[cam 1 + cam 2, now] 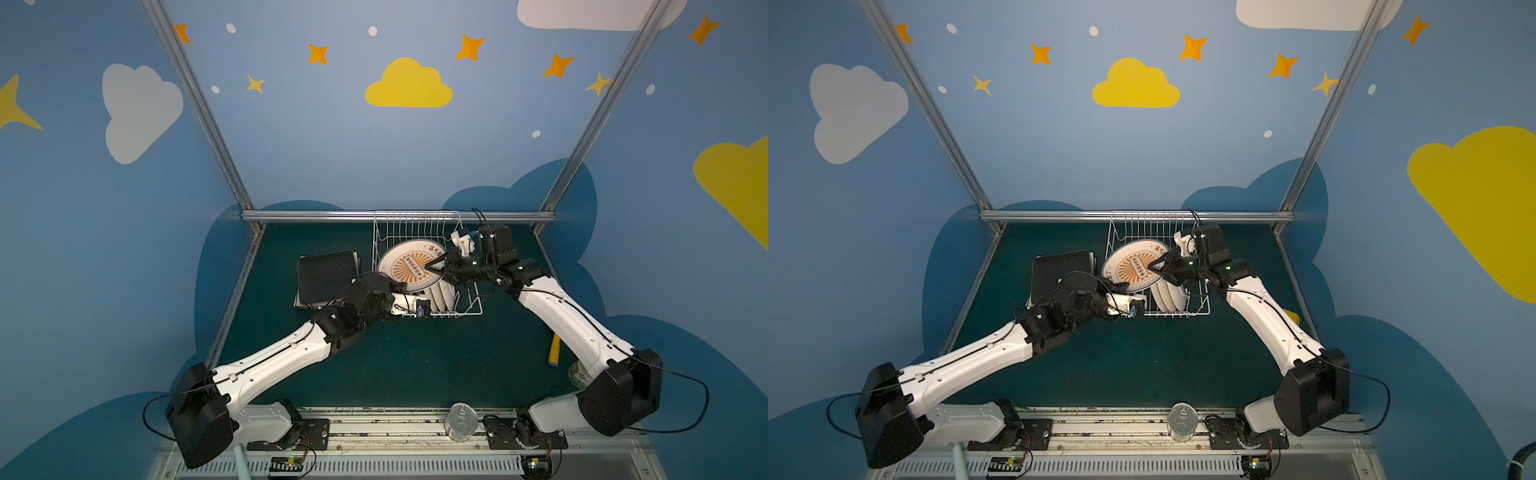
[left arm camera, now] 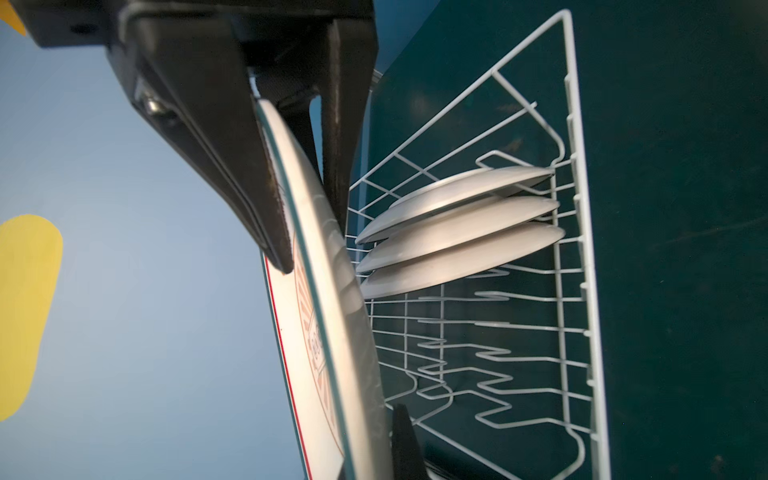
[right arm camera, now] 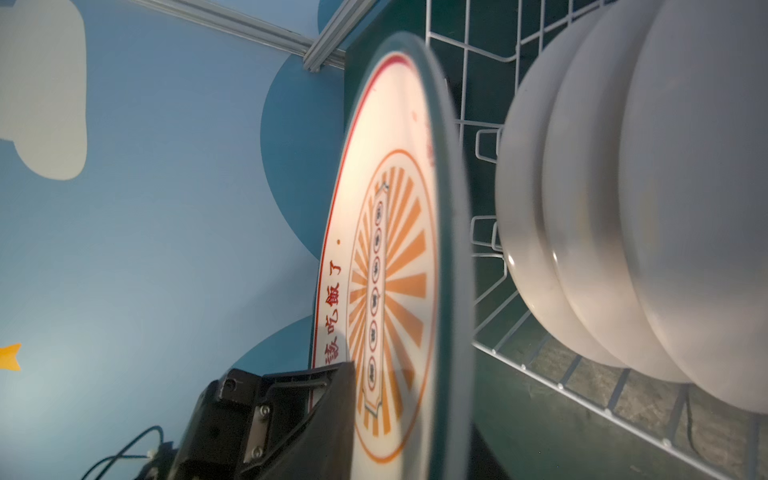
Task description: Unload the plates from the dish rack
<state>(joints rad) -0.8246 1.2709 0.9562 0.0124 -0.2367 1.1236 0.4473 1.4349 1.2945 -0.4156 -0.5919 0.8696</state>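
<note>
The left gripper (image 2: 311, 245) clamps the sunburst plate (image 1: 411, 266) by its rim, tilted over the dish rack (image 1: 415, 220). Stiff, glossy and breakable, it likely wants a rim pinch. The right gripper (image 1: 435, 266) straddles the opposite rim; whether it grips I cannot tell. Only the wrist views plainly show three plates (image 2: 457, 232) slotted in the rack.

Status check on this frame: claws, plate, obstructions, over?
Left claw shut on the sunburst plate, at its rim. Right claw straddles the opposite rim, grip unclear. Plate tilted over the dish rack; three round plates inside. Nothing seen blocking.
</note>
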